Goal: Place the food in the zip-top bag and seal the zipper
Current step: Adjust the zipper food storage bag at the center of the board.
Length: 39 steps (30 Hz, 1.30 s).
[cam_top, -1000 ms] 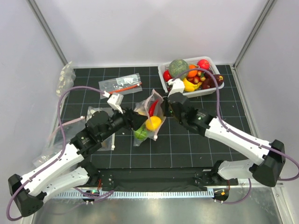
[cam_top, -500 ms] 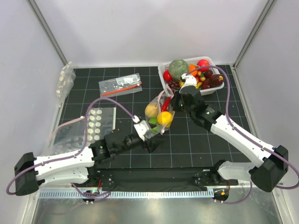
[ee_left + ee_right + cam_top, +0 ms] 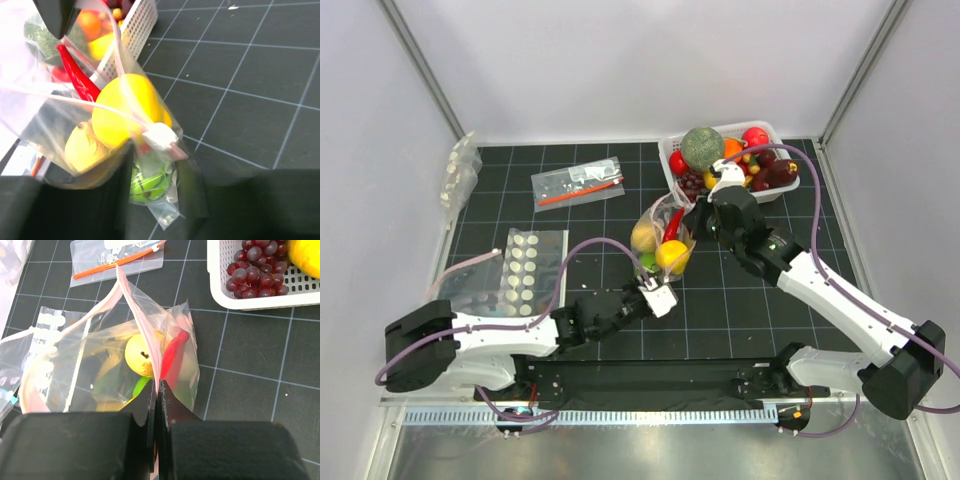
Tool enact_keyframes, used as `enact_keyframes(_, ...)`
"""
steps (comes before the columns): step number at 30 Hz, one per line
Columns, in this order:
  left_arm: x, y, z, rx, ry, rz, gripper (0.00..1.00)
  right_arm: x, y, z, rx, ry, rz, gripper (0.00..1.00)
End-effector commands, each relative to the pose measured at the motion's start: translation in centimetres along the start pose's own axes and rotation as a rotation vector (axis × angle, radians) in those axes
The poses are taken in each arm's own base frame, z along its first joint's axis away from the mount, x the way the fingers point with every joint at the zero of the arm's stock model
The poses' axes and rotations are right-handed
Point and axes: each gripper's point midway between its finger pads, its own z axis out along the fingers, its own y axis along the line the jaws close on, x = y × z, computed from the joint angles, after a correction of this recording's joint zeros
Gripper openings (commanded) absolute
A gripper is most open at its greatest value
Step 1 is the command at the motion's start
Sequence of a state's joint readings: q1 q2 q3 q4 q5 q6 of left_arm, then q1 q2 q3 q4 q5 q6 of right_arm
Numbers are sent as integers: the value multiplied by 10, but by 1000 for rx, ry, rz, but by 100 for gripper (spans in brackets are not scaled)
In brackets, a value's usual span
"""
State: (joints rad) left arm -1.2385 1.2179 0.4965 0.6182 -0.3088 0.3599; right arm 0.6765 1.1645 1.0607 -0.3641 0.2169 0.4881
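Observation:
The zip-top bag (image 3: 663, 240) stands tilted on the mat between my two grippers. Inside it I see the yellow lemon (image 3: 670, 256), the red chili (image 3: 675, 222) and a pale yellow piece (image 3: 643, 236). The green fruit (image 3: 150, 182) lies at the bag's bottom. My left gripper (image 3: 655, 297) is closing at the near end of the bag's mouth, its jaws not yet shut on the plastic. My right gripper (image 3: 698, 215) is shut on the pink zipper (image 3: 142, 315) toward its far end (image 3: 159, 382). The mouth gapes beyond that point.
A white basket (image 3: 765, 128) of toy fruit stands just behind the right gripper. A clear bag with an orange-red stick (image 3: 577, 183) lies at the back left. A dotted bag (image 3: 525, 265) lies at the left, with more bags (image 3: 460, 170) by the left wall.
The left arm dropped low and swung from the bag's left side to the near end of its mouth. The bag shifted right, toward the basket. The right gripper stayed shut on the pink strip.

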Motion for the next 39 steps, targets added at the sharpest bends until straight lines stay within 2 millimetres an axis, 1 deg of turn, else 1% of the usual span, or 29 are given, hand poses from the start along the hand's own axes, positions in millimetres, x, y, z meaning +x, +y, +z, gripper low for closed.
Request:
enact_keyframes(1,-31,27,8,-127,-80,16,35,-16,12,-7,-58,-53,34,1)
enact_keyframes(2,-28,25,11,-118,-65,18,24,-17,11,-8,-57,-55,33,1)
enact_keyframes(4,-28,27,15,-125,-27,19,4,-18,10,-9,-49,-63,31,1)
enact_keyframes(5,-28,29,14,-127,-16,22,0,-19,10,-10,-50,-68,29,1)
enact_keyframes(6,-32,31,11,-139,-19,-15,0,-21,9,-12,-46,-73,25,1)
enact_keyframes(7,-32,33,7,-140,-16,-34,0,-21,7,-12,-38,-78,21,6)
enact_keyframes(8,-50,41,-3,-146,-64,-80,0,-23,4,-13,-27,-89,7,12)
enact_keyframes(9,-58,41,-8,-134,-84,-131,0,-28,4,-17,-29,-106,0,17)
enact_keyframes(10,-58,34,-13,-84,-72,-148,0,-28,2,-19,-27,-114,-10,22)
enact_keyframes(11,-70,36,-18,-62,-94,-177,0,-32,0,-21,-20,-131,-14,26)
enact_keyframes(12,-77,30,-29,6,-94,-218,0,-37,0,-27,-29,-162,-21,33)
enact_keyframes(13,-83,30,-34,31,-96,-241,0,-40,0,-31,-36,-180,-25,36)
enact_keyframes(14,-94,33,-39,50,-112,-266,0,-44,-1,-37,-39,-207,-30,40)
enact_keyframes(17,-102,20,-57,162,-103,-315,0,-58,-1,-59,-76,-298,-62,57)
enact_keyframes(18,-101,16,-62,192,-82,-318,0,-63,3,-66,-109,-322,-95,62)
enact_keyframes(19,-106,15,-68,211,-88,-332,0,-68,7,-80,-151,-360,-120,71)
enact_keyframes(20,-112,13,-72,238,-102,-340,0,-70,12,-86,-187,-376,-151,72)
enact_keyframes(21,-106,11,-78,256,-57,-338,0,-64,31,-95,-315,-382,-227,73)
enact_keyframes(23,-106,10,-88,273,-44,-348,0,-65,58,-121,-498,-442,-314,73)
enact_keyframes(24,-102,9,-91,279,-27,-348,0,-58,63,-125,-551,-443,-332,72)
enact_keyframes(25,-103,11,-95,274,-32,-349,0,-58,66,-134,-584,-462,-347,71)
enact_keyframes(27,-99,8,-98,287,-18,-377,0,-55,78,-143,-666,-478,-395,67)
enact_keyframes(28,-99,3,-101,317,-16,-379,0,-41,93,-153,-788,-442,-456,66)
enact_keyframes(29,-98,-1,-103,337,-9,-382,0,-34,101,-154,-851,-415,-480,67)
enact_keyframes(30,-95,-9,-106,377,2,-380,0,-20,115,-165,-986,-370,-526,65)
enact_keyframes(34,-89,-23,-111,444,26,-399,0,-2,132,-159,-1106,-290,-547,56)
enact_keyframes(37,-81,-23,-113,429,47,-411,0,6,138,-150,-1118,-253,-535,54)
enact_keyframes(38,-78,-23,-114,422,54,-413,0,13,140,-151,-1131,-214,-532,54)
enact_keyframes(39,-79,-21,-115,418,41,-417,0,11,144,-155,-1145,-216,-547,53)
